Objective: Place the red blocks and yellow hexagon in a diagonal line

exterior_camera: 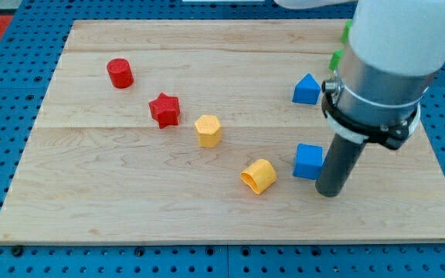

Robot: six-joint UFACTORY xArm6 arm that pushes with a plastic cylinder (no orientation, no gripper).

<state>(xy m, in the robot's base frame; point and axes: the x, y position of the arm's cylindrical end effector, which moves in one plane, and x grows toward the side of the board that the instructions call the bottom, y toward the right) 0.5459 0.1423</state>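
The rod's tip, bare and holding nothing, rests just right of the blue cube, well apart from the yellow hexagon.

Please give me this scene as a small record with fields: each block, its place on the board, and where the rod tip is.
red cylinder: upper left of board
red star: lower right of the cylinder
yellow hexagon: lower right of the star, close to it
line so far: these three run diagonally, upper left to lower right
yellow block: rounded, lying tilted, further along that diagonal
blue blocks: one at upper right, one at
green blocks: mostly hidden behind the arm
my tip: just right of the lower blue block
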